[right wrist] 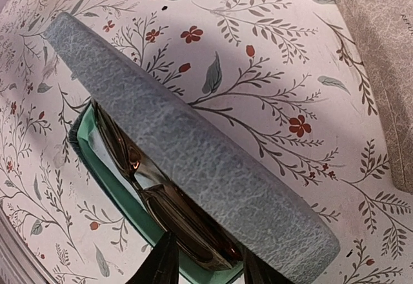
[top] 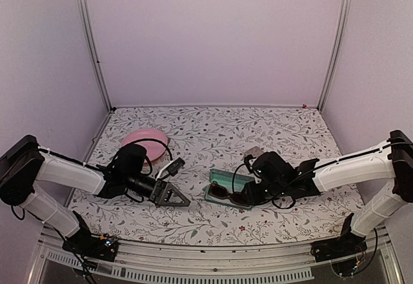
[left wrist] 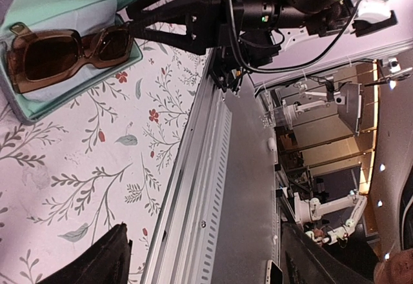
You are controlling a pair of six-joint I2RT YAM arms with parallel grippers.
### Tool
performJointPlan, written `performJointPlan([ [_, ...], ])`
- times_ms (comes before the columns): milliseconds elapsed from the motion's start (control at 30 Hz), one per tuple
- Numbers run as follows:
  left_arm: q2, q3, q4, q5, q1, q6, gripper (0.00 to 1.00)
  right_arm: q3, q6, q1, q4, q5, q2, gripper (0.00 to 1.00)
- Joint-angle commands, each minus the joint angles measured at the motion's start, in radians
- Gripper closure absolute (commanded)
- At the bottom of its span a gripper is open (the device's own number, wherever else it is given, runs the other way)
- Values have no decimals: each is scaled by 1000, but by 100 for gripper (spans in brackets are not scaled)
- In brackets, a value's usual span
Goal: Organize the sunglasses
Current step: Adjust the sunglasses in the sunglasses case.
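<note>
Brown sunglasses (top: 227, 195) lie folded in the teal-lined bottom half of an open case (top: 222, 179) at mid-table. In the right wrist view the case's blue-grey lid (right wrist: 193, 155) stands up over the sunglasses (right wrist: 161, 197). My right gripper (top: 241, 197) is low at their right end, one dark finger on each side of it (right wrist: 206, 272), slightly open, with a sliver of teal lining showing beside one finger. My left gripper (top: 181, 182) hovers left of the case, wide open and empty. Its view shows the sunglasses (left wrist: 64, 55), the right gripper's fingers (left wrist: 161, 16) and its own fingertips (left wrist: 97, 264).
A pink plate (top: 143, 139) sits at the back left. A grey-brown case (top: 253, 152) lies behind the right gripper, also at the right wrist view's edge (right wrist: 387, 58). The table's metal front rail (left wrist: 206, 187) runs close below the left gripper.
</note>
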Motion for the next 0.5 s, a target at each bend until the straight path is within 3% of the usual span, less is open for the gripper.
performJointPlan([
  [0,-2,-7,19,-12,6,3,20,12,-2,-6,-14,13,-42,63],
  [233,-1,22,-80,-161,-6,93,21,-14,8,35,-59,10,-138,56],
  [467,47,111,-180,-375,-53,191,21,-46,24,39,-64,-6,-187,56],
])
